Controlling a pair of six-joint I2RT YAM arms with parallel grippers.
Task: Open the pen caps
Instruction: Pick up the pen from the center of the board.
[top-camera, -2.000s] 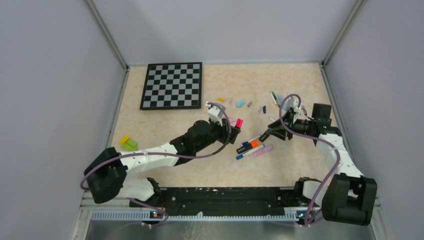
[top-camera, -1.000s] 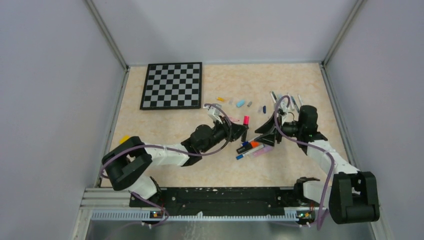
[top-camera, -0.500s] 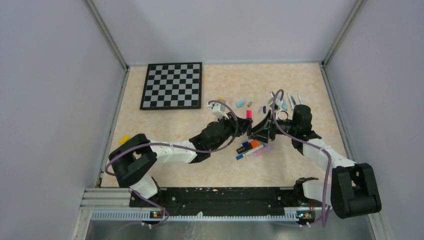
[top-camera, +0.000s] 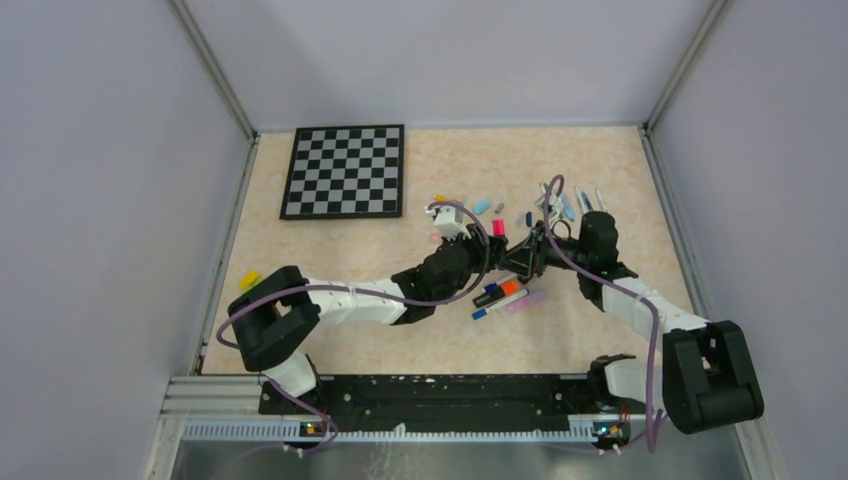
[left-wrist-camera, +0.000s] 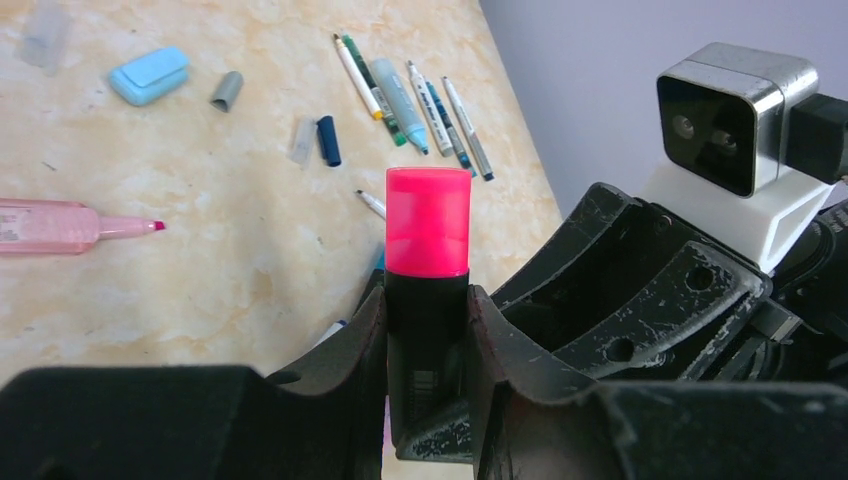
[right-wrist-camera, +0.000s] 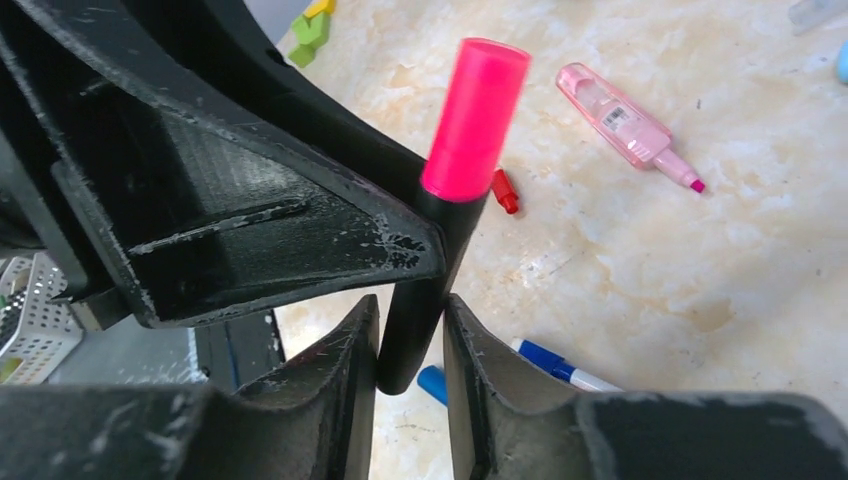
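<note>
My left gripper (top-camera: 490, 252) is shut on a thick black marker (left-wrist-camera: 427, 330) with a pink cap (left-wrist-camera: 428, 220) and holds it upright above the table. The cap stands free above the fingers, as the top view (top-camera: 498, 228) also shows. My right gripper (top-camera: 512, 256) faces it from the right. In the right wrist view its jaws (right-wrist-camera: 412, 305) close on the marker's black barrel (right-wrist-camera: 415, 330) near the lower end, below the pink cap (right-wrist-camera: 475, 115). Loose caps lie behind: yellow (top-camera: 441, 198), light blue (top-camera: 481, 207), grey (top-camera: 499, 208), dark blue (top-camera: 528, 217).
Several capped markers and pens (top-camera: 505, 293) lie just in front of the grippers. Thin pens (top-camera: 565, 200) lie at the back right. A pink highlighter (right-wrist-camera: 620, 120) and a small red cap (right-wrist-camera: 505, 192) lie on the table. A chessboard (top-camera: 345, 170) is back left, a yellow-green block (top-camera: 249, 279) far left.
My left gripper carried the pink-capped marker to the right and away from me. My right gripper swung left to meet it, and its jaws now sit round the marker's barrel.
</note>
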